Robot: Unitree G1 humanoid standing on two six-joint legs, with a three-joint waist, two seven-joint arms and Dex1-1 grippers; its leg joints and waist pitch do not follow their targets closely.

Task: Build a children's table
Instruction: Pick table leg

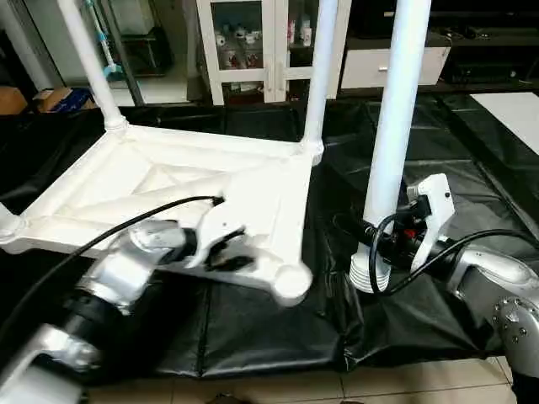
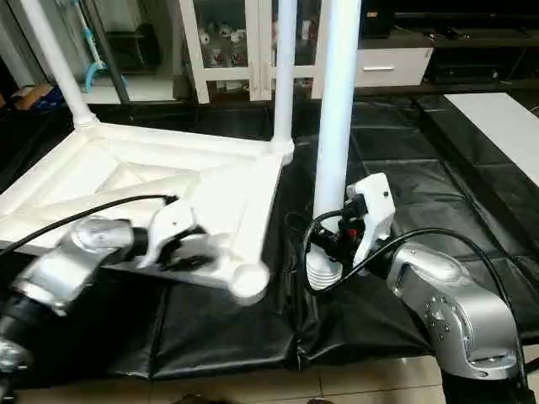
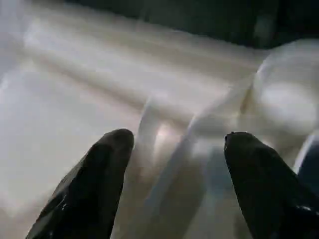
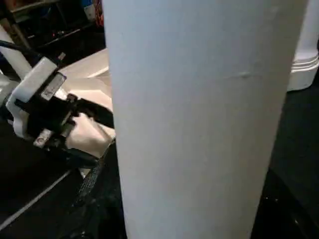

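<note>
The white table top (image 1: 152, 181) lies upside down on the black mat, its X-ribbed underside facing up. Two white legs stand screwed into its far corners, the left one (image 1: 84, 59) and the right one (image 1: 320, 67). Its near right corner socket (image 1: 292, 282) holds no leg. My left gripper (image 1: 226, 252) is open at the top's near rim beside that socket, one finger (image 3: 99, 179) on each side of the rim. My right gripper (image 1: 383, 240) is shut on a third leg (image 1: 396, 109), held upright to the right of the top. The leg's threaded end (image 1: 368, 273) is just above the mat.
The black mat (image 1: 253, 337) covers a table, with floor tiles (image 1: 337, 387) below its near edge. Behind stand a white glass-door cabinet (image 1: 244, 42) and a white drawer unit (image 1: 370, 67). A cardboard box (image 1: 59, 99) sits at the far left, a white panel (image 1: 514, 109) at the right.
</note>
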